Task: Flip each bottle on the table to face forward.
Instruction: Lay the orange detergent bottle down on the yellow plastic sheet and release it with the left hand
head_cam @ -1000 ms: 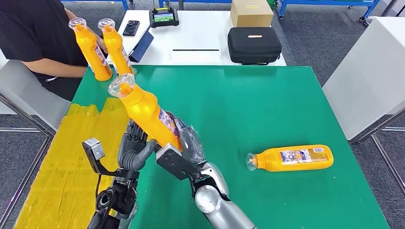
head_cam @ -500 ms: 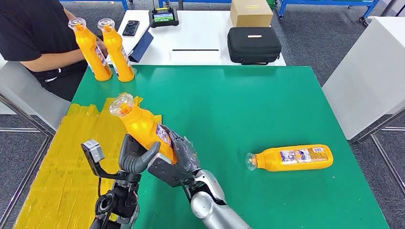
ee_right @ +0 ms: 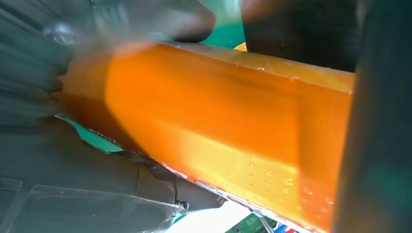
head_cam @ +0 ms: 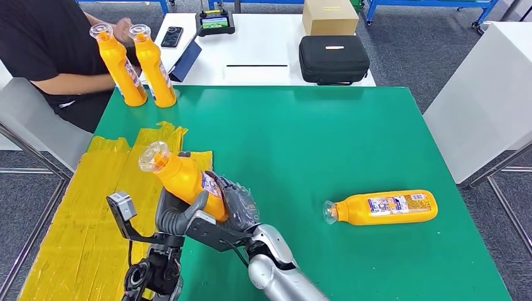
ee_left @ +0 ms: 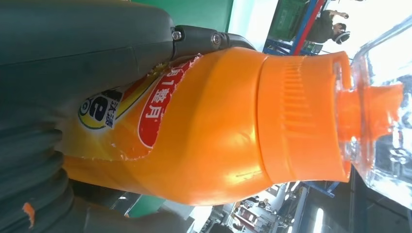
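Here you have both hands wrapped around one tilted orange bottle [head_cam: 182, 177] above the near left of the green table [head_cam: 351, 138]: left hand [head_cam: 177, 210] and right hand [head_cam: 235, 207] each grip its body. Another bottle [head_cam: 383, 207] lies on its side well to the right, and two upright bottles [head_cam: 139, 66] stand at the far left corner.

A: Where is there open room on the green tabletop [head_cam: 351, 125]?

B: The broad middle, from twelve o'clock round to two, is bare green.

A: What blocks the rest?

B: At four o'clock an orange plastic bottle lying on its side [head_cam: 384, 208]. At ten o'clock two upright orange bottles with clear caps [head_cam: 139, 65] stand just beside each other at the far corner, with a person's arm in a black sleeve [head_cam: 69, 81] close behind them.

A: And nearer in?

B: At seven o'clock the left hand [head_cam: 178, 212] and right hand [head_cam: 235, 204] both grip a tilted orange bottle [head_cam: 182, 177] over the crumpled yellow sheet [head_cam: 81, 238].
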### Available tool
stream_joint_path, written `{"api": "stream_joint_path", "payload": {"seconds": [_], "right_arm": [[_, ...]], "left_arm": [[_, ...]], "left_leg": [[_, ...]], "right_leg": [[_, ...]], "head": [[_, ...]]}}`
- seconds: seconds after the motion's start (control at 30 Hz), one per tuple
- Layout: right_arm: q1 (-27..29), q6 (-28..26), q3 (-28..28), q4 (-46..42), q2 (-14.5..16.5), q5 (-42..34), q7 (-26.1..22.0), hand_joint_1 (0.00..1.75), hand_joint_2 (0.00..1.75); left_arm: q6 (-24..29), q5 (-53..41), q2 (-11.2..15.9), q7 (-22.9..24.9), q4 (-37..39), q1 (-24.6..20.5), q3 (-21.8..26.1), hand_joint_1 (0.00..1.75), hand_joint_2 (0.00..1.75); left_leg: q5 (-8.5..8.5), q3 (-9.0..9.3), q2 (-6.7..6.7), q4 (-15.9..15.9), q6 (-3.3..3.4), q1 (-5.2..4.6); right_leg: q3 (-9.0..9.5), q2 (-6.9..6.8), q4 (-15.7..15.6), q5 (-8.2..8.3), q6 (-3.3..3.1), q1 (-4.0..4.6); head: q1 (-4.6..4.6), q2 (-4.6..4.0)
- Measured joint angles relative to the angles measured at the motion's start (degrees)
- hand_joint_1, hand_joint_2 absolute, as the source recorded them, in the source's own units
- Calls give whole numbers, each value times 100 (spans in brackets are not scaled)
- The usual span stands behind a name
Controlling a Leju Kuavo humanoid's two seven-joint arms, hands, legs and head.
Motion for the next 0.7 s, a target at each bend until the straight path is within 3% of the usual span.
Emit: {"api": "stream_joint_path", "payload": {"seconds": [0.03,0.7], "right_arm": [[-2,-4,15,5,2,1,0,175,175],[-64,26,451,-10,7,-61,52,175,175]], "left_arm": [[13,4,0,-2,0,1,1,175,175],[198,68,15,-142,-174,164,105,175,175]], "left_leg": [[0,0,0,0,0,0],[0,0,1,0,0,0]], "right_leg": [[0,0,0,0,0,0],[-1,0,0,0,0,0]], "head": [[-1,0],[0,0]]}}
